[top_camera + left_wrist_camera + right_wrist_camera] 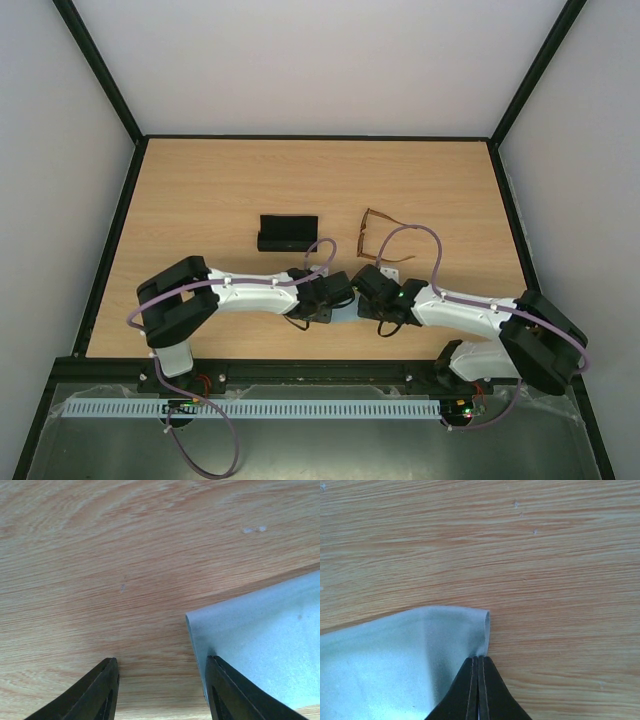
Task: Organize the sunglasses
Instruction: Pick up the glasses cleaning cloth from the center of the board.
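Near edge, mid-table: right gripper (478,690) fingers pressed together, pinching a folded edge of the blue cloth (385,665). Left gripper (160,692) spread, holding nothing, with the cloth corner just beside one finger. Farther in, right of centre: sunglasses (378,238), straight beyond the right gripper, which is the nearer arm. Front looks to run near-to-far, with the temples toward the right edge. Black case (287,233) sits left of them, apart.

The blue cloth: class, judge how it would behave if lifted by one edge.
Probably floppy: the cloth curls into a soft fold where the right gripper pinches it. Likely light, being thin. It may bunch rather than slide if pushed.
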Controlling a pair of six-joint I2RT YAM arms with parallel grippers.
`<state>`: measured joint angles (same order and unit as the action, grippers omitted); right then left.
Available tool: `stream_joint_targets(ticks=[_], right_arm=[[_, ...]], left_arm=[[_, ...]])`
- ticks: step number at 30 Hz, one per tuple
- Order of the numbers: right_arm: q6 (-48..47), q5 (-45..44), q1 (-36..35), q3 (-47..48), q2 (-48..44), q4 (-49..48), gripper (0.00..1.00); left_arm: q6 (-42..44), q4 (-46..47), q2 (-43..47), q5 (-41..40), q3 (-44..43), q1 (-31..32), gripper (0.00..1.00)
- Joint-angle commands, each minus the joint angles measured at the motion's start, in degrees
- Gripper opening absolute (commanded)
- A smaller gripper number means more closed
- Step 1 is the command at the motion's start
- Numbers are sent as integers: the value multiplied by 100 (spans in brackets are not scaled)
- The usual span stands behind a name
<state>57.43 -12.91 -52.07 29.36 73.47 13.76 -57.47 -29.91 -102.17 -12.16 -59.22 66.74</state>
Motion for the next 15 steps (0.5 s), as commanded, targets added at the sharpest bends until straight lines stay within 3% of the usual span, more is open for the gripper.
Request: stream_joint_targets(ticks=[1, 9, 15], right_arm=[[61, 240, -176, -343, 282, 312, 1], [126, 280, -181, -414, 162, 255, 1], [197, 301, -178, -508, 106, 162, 1]], left_arm=[[-129, 363, -553, 405, -57, 58, 49], [-190, 388, -708, 543, -172, 80, 45], [-292, 330, -730, 599, -363, 109, 60]])
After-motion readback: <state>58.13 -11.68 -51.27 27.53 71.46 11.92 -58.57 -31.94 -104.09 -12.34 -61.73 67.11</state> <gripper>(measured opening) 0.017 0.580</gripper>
